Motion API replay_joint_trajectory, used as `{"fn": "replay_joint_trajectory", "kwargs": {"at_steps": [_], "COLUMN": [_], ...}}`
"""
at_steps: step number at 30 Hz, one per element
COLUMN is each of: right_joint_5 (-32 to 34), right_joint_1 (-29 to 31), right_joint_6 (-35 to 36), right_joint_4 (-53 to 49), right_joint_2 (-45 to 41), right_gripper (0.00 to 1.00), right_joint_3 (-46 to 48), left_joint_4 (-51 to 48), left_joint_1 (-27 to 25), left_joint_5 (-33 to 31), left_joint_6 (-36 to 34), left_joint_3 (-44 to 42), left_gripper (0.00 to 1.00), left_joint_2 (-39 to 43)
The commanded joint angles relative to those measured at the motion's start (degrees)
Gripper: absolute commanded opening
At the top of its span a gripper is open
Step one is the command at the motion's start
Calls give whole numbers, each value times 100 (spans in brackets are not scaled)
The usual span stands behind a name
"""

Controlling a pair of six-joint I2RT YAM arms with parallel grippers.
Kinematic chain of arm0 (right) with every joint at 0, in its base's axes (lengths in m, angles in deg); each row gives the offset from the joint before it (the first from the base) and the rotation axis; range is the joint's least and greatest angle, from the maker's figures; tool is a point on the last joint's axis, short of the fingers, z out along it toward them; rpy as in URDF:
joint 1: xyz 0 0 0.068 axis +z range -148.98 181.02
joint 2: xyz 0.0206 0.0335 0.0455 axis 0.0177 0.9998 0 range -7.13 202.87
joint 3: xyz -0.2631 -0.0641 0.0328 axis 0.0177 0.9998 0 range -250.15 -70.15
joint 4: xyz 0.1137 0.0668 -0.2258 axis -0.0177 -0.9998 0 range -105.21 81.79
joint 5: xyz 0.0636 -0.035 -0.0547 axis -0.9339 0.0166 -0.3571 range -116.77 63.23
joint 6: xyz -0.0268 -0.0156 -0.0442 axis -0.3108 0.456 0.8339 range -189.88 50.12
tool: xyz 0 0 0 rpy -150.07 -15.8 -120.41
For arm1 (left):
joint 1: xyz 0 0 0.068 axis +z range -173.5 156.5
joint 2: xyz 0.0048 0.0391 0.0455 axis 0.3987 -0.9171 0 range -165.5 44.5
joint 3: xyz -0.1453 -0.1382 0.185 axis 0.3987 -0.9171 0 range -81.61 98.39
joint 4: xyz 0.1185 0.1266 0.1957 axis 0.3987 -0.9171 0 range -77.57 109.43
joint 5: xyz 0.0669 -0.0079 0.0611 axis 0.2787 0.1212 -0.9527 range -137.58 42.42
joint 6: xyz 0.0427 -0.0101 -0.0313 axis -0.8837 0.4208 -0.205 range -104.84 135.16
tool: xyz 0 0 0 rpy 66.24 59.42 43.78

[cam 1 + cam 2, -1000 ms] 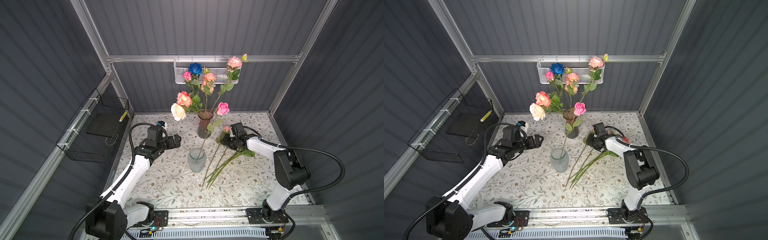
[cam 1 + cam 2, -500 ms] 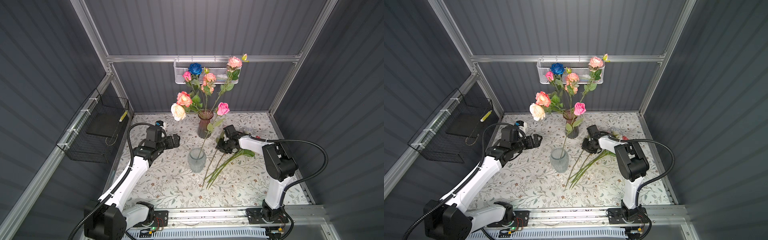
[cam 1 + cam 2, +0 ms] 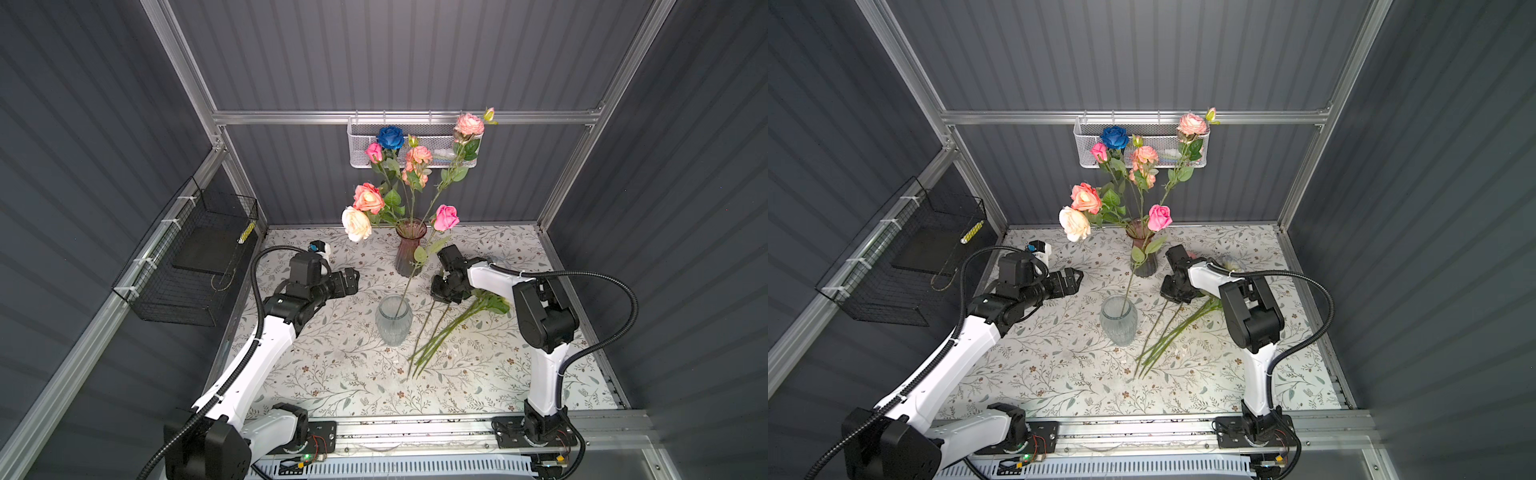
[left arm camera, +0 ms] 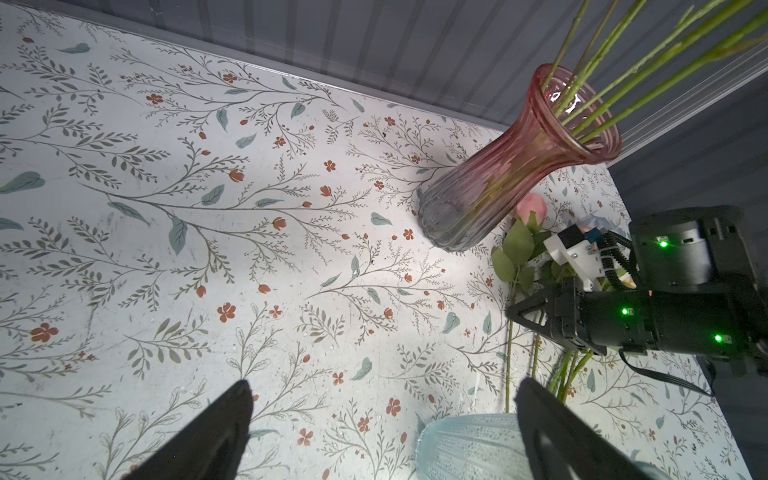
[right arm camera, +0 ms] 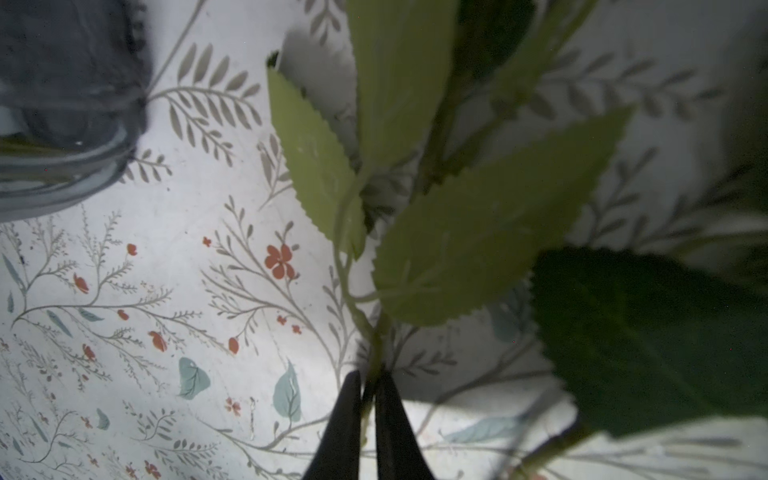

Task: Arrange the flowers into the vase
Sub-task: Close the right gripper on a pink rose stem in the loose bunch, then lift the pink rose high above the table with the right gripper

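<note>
Because the loose artificial roses [image 3: 440, 332] with thin green stems lie flat on the floral-patterned tabletop [image 3: 332, 374], right of the ribbed clear glass vase [image 3: 394, 320], they look light, springy and best pinched on bare stem. The right gripper [image 5: 368, 399] is clamped on one stem [image 5: 375, 353]; the left gripper [image 4: 382, 399] gapes empty left of that vase.

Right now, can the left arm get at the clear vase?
Probably yes. The left claw is open and close to the clear vase, with only table between them. The vase's one stem leans off to the far side.
</note>
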Motion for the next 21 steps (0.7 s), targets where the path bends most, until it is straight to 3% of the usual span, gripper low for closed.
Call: {"fn": "replay_joint_trajectory", "kwargs": {"at_steps": [1,9,21], "right_joint_5": [189,508,885], "right_joint_1": [19,-24,-249], "right_joint_6": [58,192,-43], "right_joint_4": [-321,73,1500], "right_joint_2": [-61,-1058,-3700], "right_gripper": [7,2,0], "right_joint_3": [56,443,2074], "left_joint_4": [-81,-53,-42], "left_joint_1": [38,38,38], "left_joint_5": [-37,-40,-146], "left_joint_6": [19,31,6], "left_joint_3": [132,101,81], "left_gripper": [99,99,99], "left_joint_2": [144,227,191]}}
